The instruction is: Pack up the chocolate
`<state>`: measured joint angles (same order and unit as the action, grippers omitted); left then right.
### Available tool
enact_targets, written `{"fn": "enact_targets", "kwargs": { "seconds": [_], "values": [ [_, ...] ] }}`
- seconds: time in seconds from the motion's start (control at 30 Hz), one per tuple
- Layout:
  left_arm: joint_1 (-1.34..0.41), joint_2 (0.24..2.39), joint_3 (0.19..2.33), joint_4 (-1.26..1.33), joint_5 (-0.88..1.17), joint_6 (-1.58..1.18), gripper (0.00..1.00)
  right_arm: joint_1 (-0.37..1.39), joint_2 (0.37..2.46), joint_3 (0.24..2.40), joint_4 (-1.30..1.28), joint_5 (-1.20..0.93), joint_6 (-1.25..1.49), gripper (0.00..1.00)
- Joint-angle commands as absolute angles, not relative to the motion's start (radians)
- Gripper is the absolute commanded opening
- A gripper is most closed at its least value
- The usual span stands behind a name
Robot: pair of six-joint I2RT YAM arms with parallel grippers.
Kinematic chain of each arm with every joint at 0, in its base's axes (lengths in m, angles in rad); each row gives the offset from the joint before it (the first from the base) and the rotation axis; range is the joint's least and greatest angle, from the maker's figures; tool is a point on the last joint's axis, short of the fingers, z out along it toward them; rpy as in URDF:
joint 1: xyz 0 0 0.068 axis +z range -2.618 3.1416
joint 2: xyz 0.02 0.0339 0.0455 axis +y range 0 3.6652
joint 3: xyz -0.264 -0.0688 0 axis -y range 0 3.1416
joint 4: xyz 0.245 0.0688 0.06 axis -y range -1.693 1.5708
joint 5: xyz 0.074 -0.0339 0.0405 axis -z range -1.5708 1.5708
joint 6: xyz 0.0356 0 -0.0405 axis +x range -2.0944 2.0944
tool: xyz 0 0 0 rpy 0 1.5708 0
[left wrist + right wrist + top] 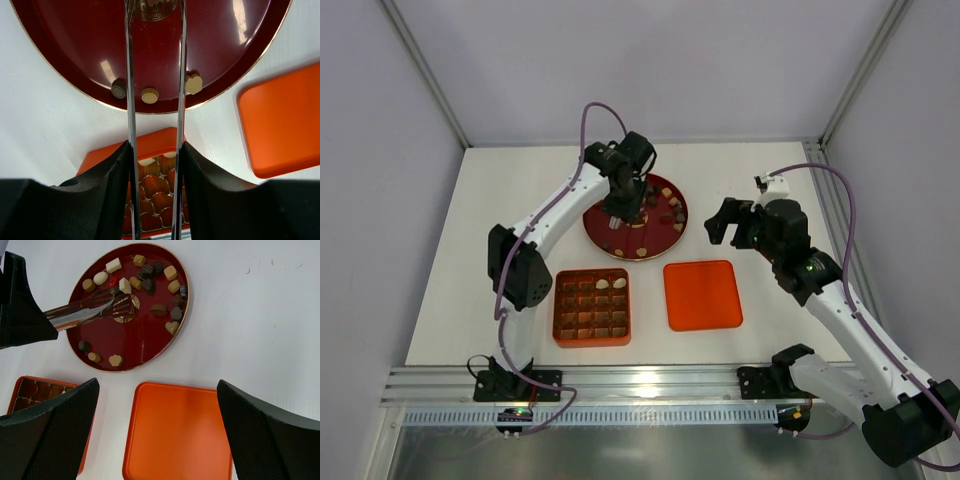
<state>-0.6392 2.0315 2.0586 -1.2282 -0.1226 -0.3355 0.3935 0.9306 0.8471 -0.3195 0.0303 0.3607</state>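
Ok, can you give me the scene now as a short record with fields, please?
left fingers: closed on metal tongs, tips over the red plate
right fingers: open, empty, raised near the lid
chocolates: many on the red plate
box: orange, gridded, a few pieces inside
lid: off, flat beside the box

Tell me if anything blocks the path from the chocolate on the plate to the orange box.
Nothing visible does. The orange box lies open, its lid flat to its right, and only bare table separates it from the plate holding the chocolate.
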Motion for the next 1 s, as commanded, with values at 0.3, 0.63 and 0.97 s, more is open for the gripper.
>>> {"fn": "enact_targets", "kwargs": {
  "seconds": [0.3, 0.63, 0.97],
  "values": [
    [-0.634, 2.069, 2.086, -1.183, -0.112, -0.360, 0.44, 0.399, 0.905, 0.871, -0.304, 0.041, 0.342, 1.00],
    [-0.634, 2.075, 2.074, -1.174, -0.106, -0.383, 0.44, 0.397, 0.911, 0.870, -0.298, 0.040, 0.341, 1.00],
    [-0.635, 2.068, 2.045, -1.164, -0.114, -0.423, 0.43, 0.399, 0.917, 0.868, -0.291, 0.034, 0.341, 1.00]
  ]
}}
